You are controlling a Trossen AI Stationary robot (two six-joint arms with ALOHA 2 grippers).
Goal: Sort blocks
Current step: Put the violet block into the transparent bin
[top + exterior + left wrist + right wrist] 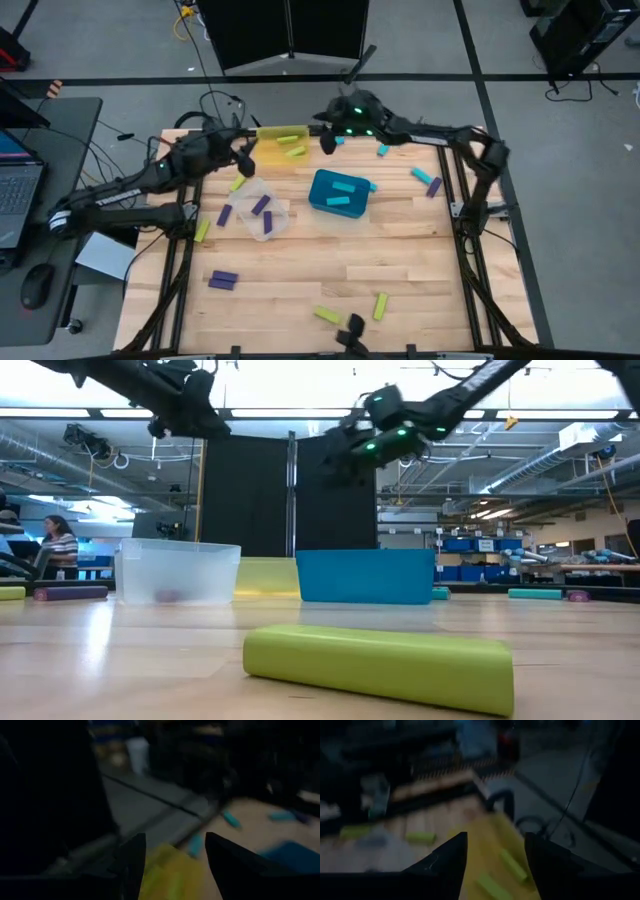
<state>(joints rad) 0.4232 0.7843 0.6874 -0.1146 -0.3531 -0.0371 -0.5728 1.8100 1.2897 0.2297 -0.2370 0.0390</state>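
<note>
Right gripper: hung above the far edge of the table, just beside the yellow bin; its fingers stood apart with nothing between them.
Right wrist view: two yellow-green blocks lay in the yellow bin below the fingers.
Left gripper: hung over the near left corner of the yellow bin; its fingers were apart and empty, with the bin's yellow showing in the gap.
Yellow bin: sat at the far edge of the table and held two yellow-green blocks.
Teal bin: sat near the middle of the table, to the right of the clear bin, with two cyan blocks inside.
Clear bin: sat left of the teal bin and held purple blocks.
Loose cyan blocks: lay on the far right part of the table; a purple one lay just beside one of them.
Loose purple blocks: two lay side by side near the left front, another just left of the clear bin.
Loose yellow-green blocks: two lay near the front edge and two more to the left of the clear bin; in the low view one lay closest to the camera.
Table: light wooden boards.
Person: seated in the room beyond the table, seen in the low view.
</note>
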